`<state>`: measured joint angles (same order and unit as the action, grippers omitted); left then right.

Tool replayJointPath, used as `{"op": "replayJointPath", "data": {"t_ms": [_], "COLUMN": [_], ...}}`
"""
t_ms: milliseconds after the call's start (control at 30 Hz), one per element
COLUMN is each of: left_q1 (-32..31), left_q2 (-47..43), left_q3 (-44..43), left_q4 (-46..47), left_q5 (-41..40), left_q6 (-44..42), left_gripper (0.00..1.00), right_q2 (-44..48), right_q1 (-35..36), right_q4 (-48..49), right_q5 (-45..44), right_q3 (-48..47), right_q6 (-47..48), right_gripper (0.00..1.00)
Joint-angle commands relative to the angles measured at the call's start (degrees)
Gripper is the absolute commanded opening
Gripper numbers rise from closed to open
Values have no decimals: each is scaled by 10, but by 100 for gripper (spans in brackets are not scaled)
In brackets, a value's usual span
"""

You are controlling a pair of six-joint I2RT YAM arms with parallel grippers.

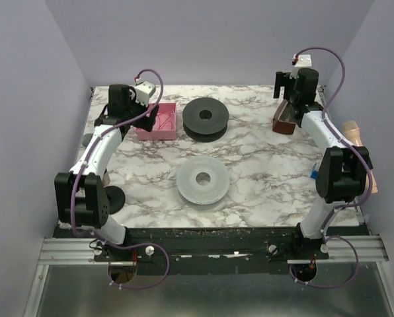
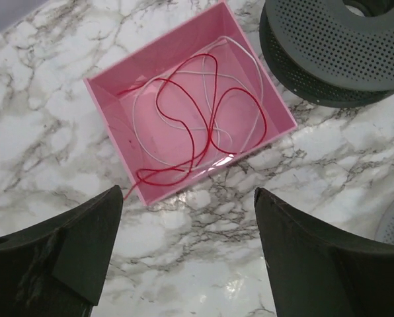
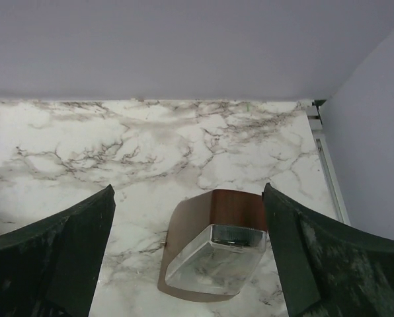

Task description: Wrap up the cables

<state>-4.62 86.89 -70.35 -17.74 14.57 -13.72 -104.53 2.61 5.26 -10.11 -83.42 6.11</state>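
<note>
A thin dark-red cable (image 2: 207, 115) lies in loose curly loops in a pink box (image 2: 108, 109), tangled with a thin white cable (image 2: 253, 63); one red end hangs over the box's near wall. The box also shows in the top view (image 1: 158, 121). My left gripper (image 2: 187, 254) is open and empty, well above the marble near the box. A black spool (image 1: 205, 119) lies right of the box and a grey spool (image 1: 202, 180) mid-table. My right gripper (image 3: 187, 254) is open and empty, hovering over a brown-and-clear box (image 3: 217, 254) at the far right.
The brown-and-clear box (image 1: 284, 121) sits at the table's far right near the wall. The black spool's perforated rim (image 2: 329, 46) is close to the pink box. A tan object (image 1: 353, 132) lies beyond the table's right edge. Lilac walls enclose three sides.
</note>
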Motion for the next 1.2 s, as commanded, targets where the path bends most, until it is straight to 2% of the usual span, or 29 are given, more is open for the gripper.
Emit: {"op": "replayJointPath", "data": {"t_ms": [0, 133, 333, 400, 500, 633, 833, 1067, 1167], "left_q1": [-2, -7, -30, -37, -42, -41, -42, -41, -41], "left_q2": [95, 186, 242, 266, 311, 360, 352, 366, 374], "left_q3": [-150, -261, -285, -308, -358, -428, -413, -403, -399], "left_q4": [-142, -241, -286, -311, -342, -367, -339, -358, -343], "left_q5": [19, 16, -21, -32, -64, -87, -80, -97, -127], "left_q6": [-118, -220, -323, -326, -309, -279, -275, -294, -290], "left_gripper": [83, 74, 73, 68, 54, 50, 49, 48, 42], "right_q2": [54, 93, 140, 159, 185, 206, 222, 231, 234], "right_q1": [-2, -3, -2, -2, 11, 34, 56, 63, 64], "right_q4": [12, 2, -42, -50, -48, -42, -36, -32, -31], "right_q5": [47, 81, 170, 194, 222, 229, 234, 232, 235], "right_q3": [5, 11, -2, -1, 10, 19, 22, 26, 28], "right_q6": [13, 37, 63, 55, 44, 57, 69, 65, 66], "right_gripper": [100, 100, 100, 100, 100, 100, 100, 100, 100]}}
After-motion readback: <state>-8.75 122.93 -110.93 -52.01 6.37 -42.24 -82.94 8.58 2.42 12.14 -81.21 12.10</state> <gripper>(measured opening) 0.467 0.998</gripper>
